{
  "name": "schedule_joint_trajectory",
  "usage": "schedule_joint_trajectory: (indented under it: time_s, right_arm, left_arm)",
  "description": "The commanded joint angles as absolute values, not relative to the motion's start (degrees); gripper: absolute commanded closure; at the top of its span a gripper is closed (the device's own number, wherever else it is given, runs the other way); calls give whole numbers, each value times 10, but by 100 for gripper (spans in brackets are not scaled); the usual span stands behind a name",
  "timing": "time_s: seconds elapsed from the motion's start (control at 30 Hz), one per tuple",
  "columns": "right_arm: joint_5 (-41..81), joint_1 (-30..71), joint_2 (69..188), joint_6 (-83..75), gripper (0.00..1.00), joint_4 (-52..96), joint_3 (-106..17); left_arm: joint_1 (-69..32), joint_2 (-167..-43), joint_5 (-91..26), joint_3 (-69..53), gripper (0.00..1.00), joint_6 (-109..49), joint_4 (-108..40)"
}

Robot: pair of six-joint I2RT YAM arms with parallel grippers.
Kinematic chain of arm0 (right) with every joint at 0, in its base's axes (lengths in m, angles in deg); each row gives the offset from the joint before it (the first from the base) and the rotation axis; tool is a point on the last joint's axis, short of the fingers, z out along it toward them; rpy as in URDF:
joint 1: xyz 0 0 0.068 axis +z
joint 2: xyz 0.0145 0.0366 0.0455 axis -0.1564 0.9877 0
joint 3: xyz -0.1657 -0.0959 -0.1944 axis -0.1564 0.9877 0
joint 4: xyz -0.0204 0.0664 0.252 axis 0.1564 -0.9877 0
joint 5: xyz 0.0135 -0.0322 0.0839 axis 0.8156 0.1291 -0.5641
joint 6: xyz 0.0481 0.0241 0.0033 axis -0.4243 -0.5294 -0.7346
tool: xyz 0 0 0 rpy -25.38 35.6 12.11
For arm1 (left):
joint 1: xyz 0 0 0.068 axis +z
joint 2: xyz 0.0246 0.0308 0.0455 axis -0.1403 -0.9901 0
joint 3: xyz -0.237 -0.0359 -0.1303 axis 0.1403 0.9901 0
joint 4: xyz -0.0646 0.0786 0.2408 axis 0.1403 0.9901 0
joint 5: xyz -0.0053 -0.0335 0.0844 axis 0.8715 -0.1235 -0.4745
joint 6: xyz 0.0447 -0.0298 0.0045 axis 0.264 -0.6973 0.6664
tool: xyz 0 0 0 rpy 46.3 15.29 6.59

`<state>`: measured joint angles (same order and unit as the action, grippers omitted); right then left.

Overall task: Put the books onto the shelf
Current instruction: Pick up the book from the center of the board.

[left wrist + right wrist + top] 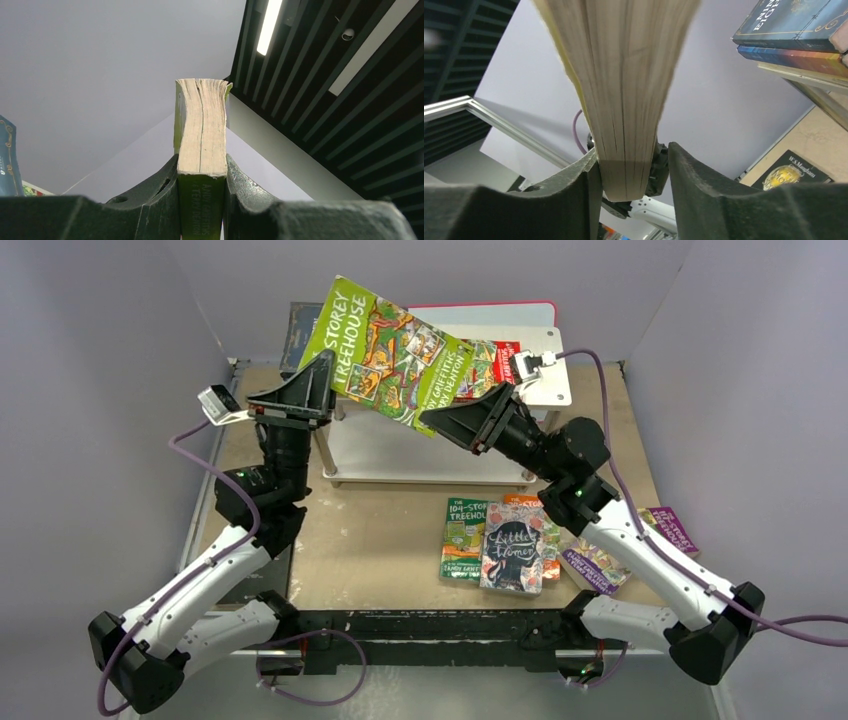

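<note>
Green Treehouse book clenched in raised left claw; right wrist view alone shows right claw unclenched around its pages.

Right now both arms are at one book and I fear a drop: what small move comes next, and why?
Probably close the right fingers fully on the green book: the left fingers clamp its spine edge, but a gap shows beside one right finger.
</note>
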<state>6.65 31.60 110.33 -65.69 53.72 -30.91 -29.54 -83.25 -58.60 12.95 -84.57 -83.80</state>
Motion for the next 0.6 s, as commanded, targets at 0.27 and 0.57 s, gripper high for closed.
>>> schedule_joint_trajectory:
  time_s: [0.27,0.57]
  right_arm:
    - [72,284,1105,-603,98,485,-390]
    - [-30,162,1125,-565,100,437,-468]
  left_arm:
    - [-297,-786,-622,143,86,-817,-826]
    - [-297,-728,-674,122,41,-722,-632]
